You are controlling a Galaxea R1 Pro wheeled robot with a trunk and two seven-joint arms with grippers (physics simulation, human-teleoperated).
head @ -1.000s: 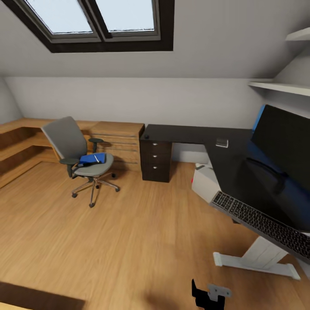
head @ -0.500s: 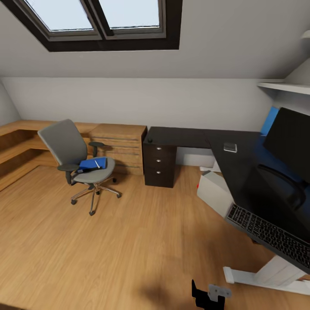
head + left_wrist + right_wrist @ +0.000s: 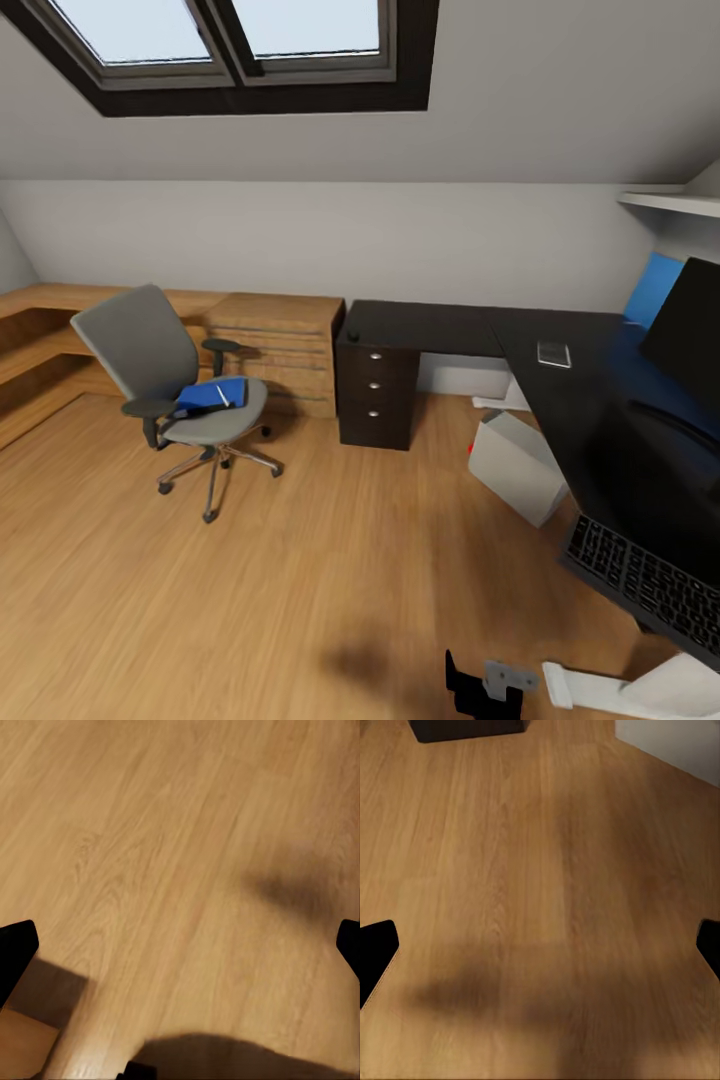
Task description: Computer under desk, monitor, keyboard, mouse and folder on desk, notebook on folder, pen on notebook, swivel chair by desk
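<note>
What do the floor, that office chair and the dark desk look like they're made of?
The floor looks like light wood planks with visible grain and a soft sheen, possibly laminate. The swivel chair seems upholstered in matte grey fabric, with black plastic-looking armrests and a shiny chrome-like metal base. The desk top looks like smooth black board, slightly glossy; its drawer unit has small silver knobs.

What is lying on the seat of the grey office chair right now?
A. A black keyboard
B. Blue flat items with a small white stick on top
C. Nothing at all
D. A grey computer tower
B: in the head view, blue flat items rest on the swivel chair seat with a thin white pen lying on them, while the keyboard sits on the desk.
</note>
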